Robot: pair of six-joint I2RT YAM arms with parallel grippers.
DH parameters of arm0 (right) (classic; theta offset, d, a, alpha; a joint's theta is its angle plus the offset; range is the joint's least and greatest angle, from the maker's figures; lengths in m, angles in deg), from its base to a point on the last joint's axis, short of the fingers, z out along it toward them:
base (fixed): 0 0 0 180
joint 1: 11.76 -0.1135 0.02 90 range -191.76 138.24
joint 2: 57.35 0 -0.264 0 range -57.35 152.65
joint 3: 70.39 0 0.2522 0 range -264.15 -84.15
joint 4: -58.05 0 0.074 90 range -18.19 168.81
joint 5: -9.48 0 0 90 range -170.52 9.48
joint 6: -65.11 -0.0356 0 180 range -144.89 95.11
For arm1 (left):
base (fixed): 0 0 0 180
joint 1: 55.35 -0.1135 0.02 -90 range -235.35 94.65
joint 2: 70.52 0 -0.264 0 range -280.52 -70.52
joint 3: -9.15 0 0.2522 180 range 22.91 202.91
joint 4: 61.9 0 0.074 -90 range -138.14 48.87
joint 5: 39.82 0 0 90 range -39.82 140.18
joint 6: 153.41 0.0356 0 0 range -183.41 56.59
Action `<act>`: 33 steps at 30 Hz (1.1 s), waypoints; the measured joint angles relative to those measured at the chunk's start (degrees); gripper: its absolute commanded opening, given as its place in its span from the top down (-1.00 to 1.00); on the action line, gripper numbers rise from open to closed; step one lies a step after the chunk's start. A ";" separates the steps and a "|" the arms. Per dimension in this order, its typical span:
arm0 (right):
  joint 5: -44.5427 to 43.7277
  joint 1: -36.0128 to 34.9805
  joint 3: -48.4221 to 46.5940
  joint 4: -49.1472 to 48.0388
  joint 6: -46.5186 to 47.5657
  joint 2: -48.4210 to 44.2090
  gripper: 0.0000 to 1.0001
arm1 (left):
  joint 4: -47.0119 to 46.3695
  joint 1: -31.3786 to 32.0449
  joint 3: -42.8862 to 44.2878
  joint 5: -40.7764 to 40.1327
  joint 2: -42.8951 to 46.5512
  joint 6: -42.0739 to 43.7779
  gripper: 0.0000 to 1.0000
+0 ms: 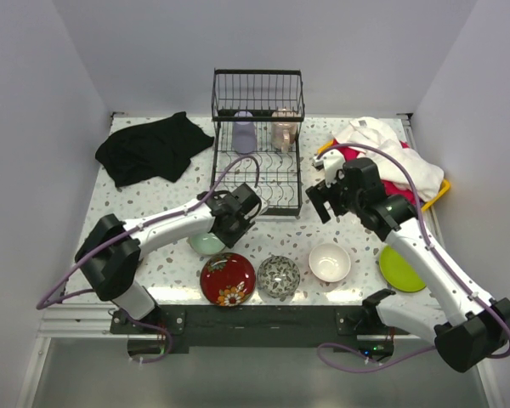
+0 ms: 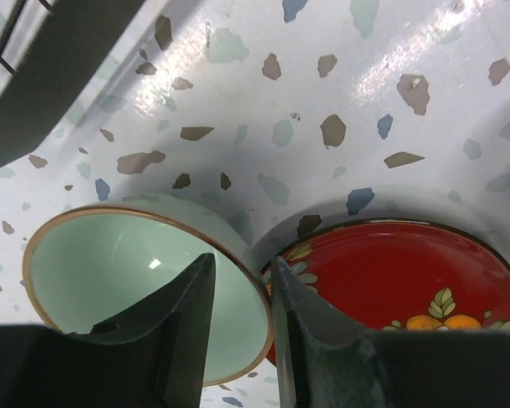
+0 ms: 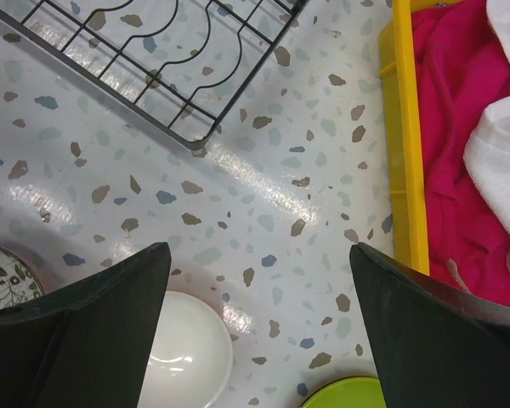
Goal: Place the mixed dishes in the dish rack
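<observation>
My left gripper (image 2: 242, 263) straddles the rim of the pale green bowl (image 2: 110, 272), one finger inside and one outside, with a narrow gap still showing. That bowl (image 1: 206, 246) sits near the red floral bowl (image 1: 228, 278). A black-white patterned bowl (image 1: 278, 275), a white bowl (image 1: 330, 262) and a lime green plate (image 1: 401, 269) lie along the front. The black wire dish rack (image 1: 257, 127) holds a lavender mug (image 1: 244, 133) and a pinkish mug (image 1: 284, 130). My right gripper (image 3: 259, 255) hangs open and empty above the table, between the rack's corner (image 3: 153, 51) and the white bowl (image 3: 187, 357).
A yellow tray (image 1: 438, 194) of pink and white cloths stands at the right, close beside my right gripper (image 1: 321, 191). A black cloth (image 1: 149, 146) lies at the back left. White walls close the table on three sides.
</observation>
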 measured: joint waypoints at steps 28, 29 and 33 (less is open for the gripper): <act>-2.16 0.48 -15.96 2.58 2.47 11.67 -0.81 | 11.41 -15.34 5.64 3.65 4.15 11.10 1.00; -2.27 0.76 -16.04 2.86 2.49 11.76 -0.81 | 12.11 -16.33 7.67 3.91 4.15 12.13 1.00; -3.65 1.42 -16.13 4.26 2.51 11.87 -0.81 | 10.34 -19.80 13.46 7.56 5.27 14.82 1.00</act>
